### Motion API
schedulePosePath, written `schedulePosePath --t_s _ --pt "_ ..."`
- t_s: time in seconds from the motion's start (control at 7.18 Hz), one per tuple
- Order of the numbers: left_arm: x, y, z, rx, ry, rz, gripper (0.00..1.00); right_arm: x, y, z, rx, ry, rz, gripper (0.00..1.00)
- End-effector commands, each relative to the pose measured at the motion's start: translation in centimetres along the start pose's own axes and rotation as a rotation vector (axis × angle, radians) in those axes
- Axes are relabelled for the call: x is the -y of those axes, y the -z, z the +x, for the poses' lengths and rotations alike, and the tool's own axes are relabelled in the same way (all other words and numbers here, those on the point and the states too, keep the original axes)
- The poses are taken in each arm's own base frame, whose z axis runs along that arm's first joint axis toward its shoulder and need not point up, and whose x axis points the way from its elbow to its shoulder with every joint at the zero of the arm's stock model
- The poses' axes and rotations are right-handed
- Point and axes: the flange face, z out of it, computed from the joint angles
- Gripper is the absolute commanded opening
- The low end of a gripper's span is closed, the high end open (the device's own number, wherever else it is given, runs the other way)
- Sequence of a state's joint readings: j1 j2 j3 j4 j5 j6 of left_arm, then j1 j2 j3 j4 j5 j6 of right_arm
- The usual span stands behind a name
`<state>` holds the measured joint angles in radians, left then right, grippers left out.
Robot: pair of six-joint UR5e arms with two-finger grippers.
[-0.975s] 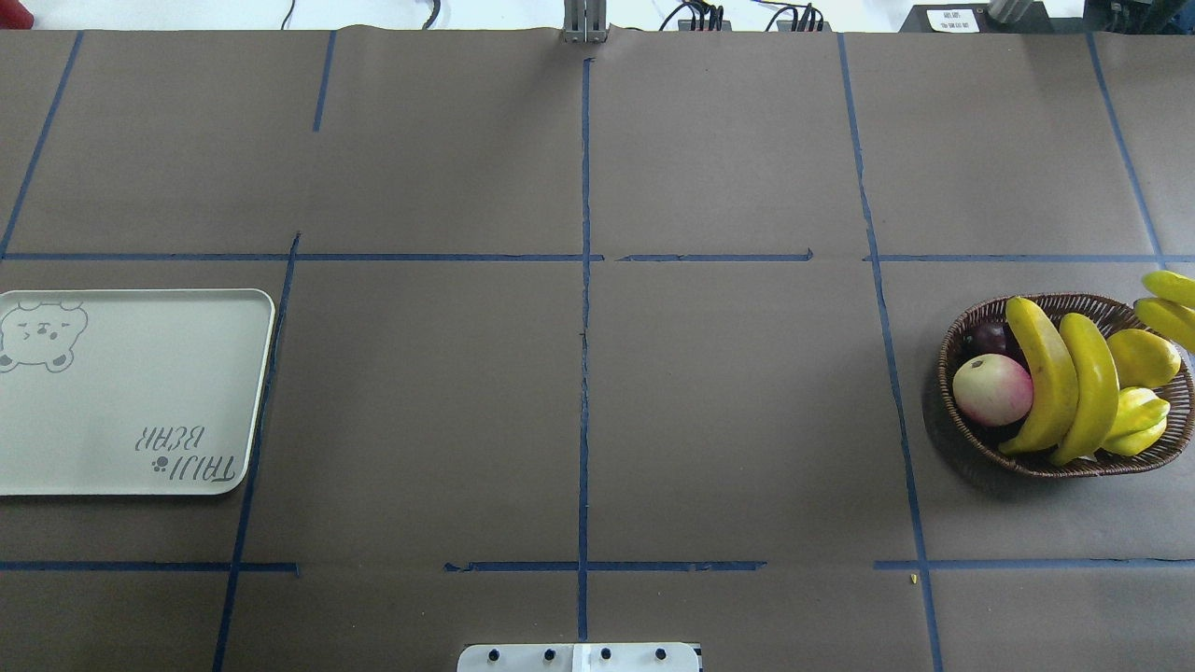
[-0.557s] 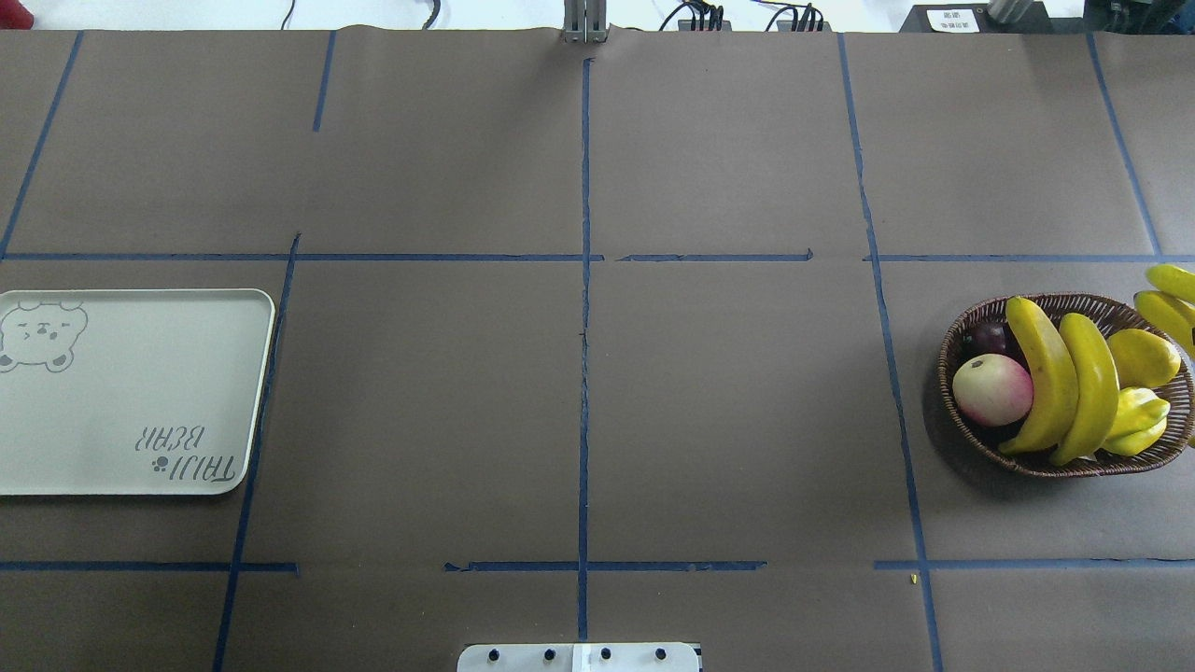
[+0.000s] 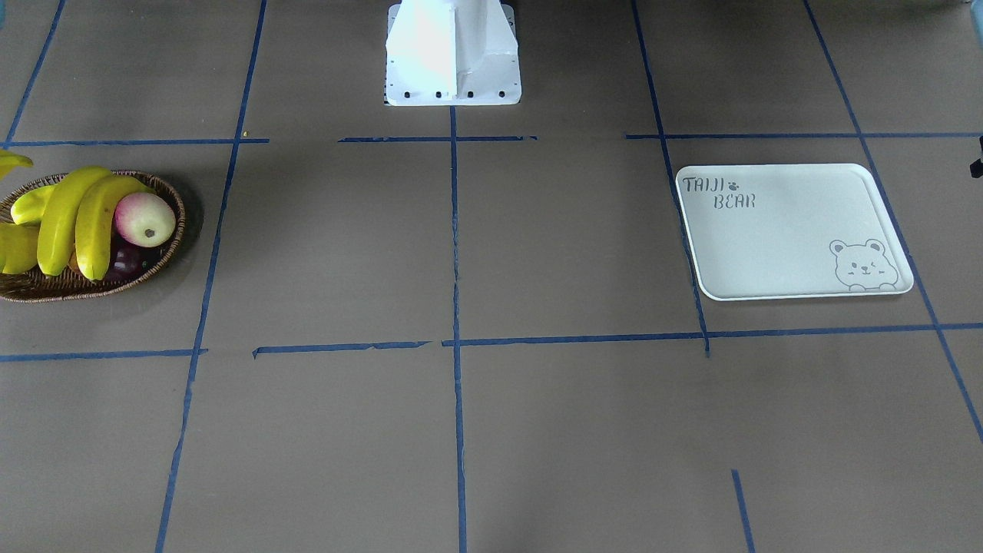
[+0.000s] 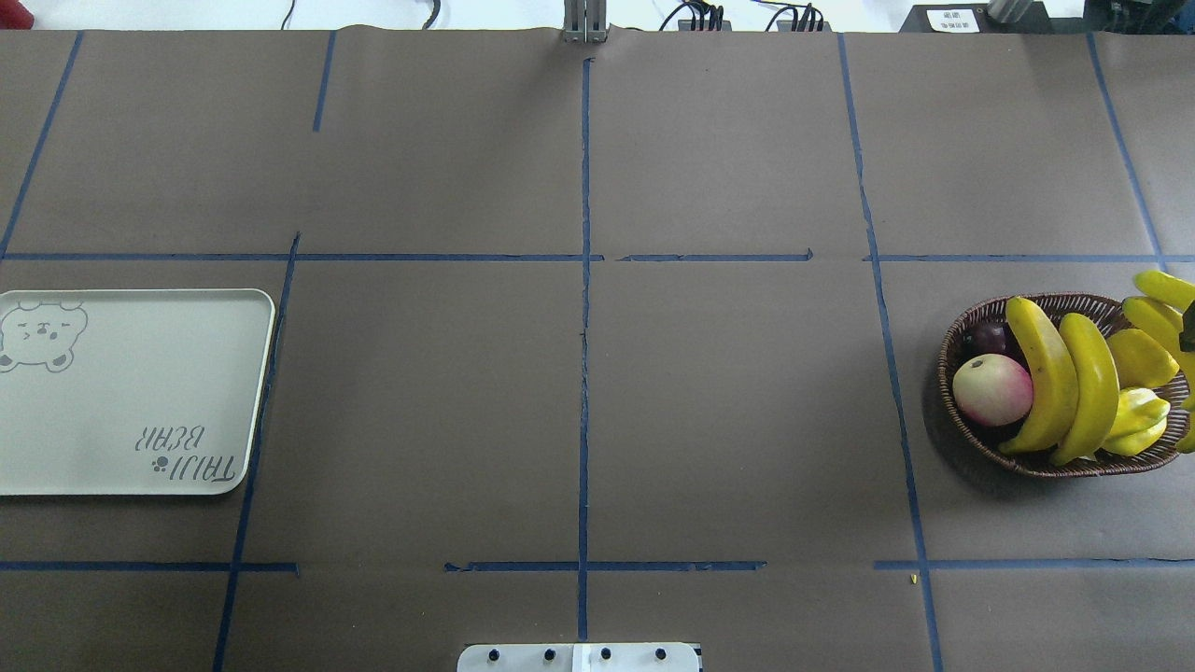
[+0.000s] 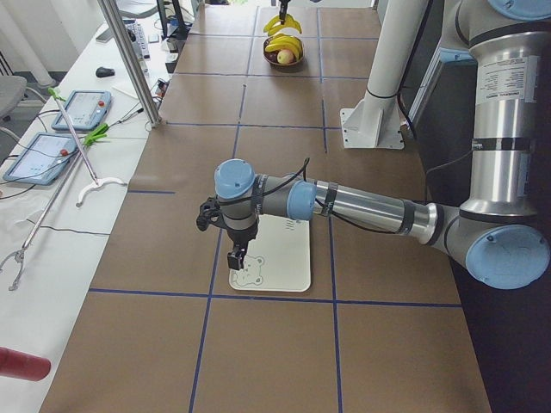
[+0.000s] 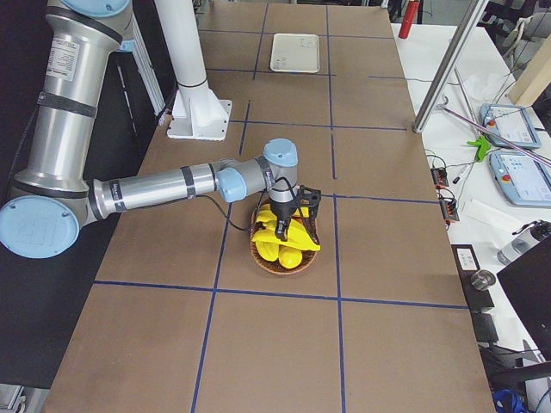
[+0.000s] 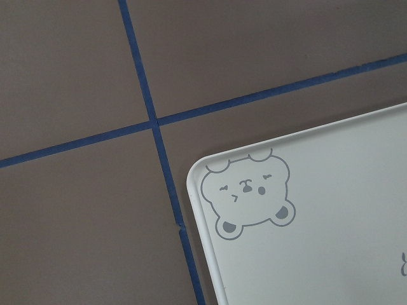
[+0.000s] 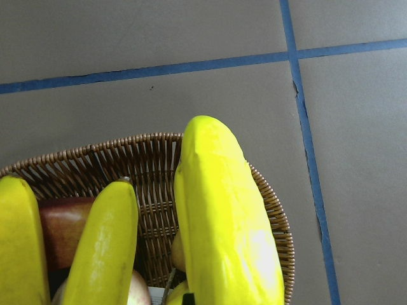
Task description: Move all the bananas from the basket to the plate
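The wicker basket (image 4: 962, 327) sits at the table's right end and holds two bananas (image 4: 1046, 373) side by side. Two more bananas (image 4: 1158, 317) hang over the basket's right rim, partly cut off by the frame edge. My right gripper (image 6: 280, 231) is above the basket and grips these; one fills the right wrist view (image 8: 222, 229), with the basket rim (image 8: 152, 152) below. The white plate (image 4: 131, 392) is bare at the left end. My left gripper (image 5: 237, 261) hovers over the plate's bear corner (image 7: 251, 194); I cannot tell whether it is open.
The basket also holds a pink-and-cream apple (image 4: 991, 389), a dark plum (image 4: 988, 336), a plump yellow mango (image 4: 1144, 359) and a yellow-green fruit (image 4: 1134, 415). The robot's white base (image 3: 453, 54) stands at the near middle. Blue tape lines cross the brown table.
The two lifted bananas at the right edge drifted slightly left over the basket rim, and a dark part of the right gripper came into the overhead view. The basket and plate have not moved.
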<state>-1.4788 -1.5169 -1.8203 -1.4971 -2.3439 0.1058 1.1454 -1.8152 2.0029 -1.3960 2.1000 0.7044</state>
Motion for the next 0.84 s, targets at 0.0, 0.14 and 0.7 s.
schedulePosePath --t_s 0.0,0.14,0.7 --pt "-0.07 -0.08 -0.07 0.0 0.0 -0.002 1.0 -0.05 -0.05 -0.18 0.001 0.008 -0.001 0.21" --pt "-0.15 -0.12 -0.1 0.0 0.001 -0.003 1.0 -0.01 -0.03 -0.23 0.001 0.011 -0.001 0.22" --pt "-0.18 -0.28 -0.26 -0.001 0.004 -0.006 1.0 -0.07 -0.12 -0.38 0.002 0.022 -0.002 0.24"
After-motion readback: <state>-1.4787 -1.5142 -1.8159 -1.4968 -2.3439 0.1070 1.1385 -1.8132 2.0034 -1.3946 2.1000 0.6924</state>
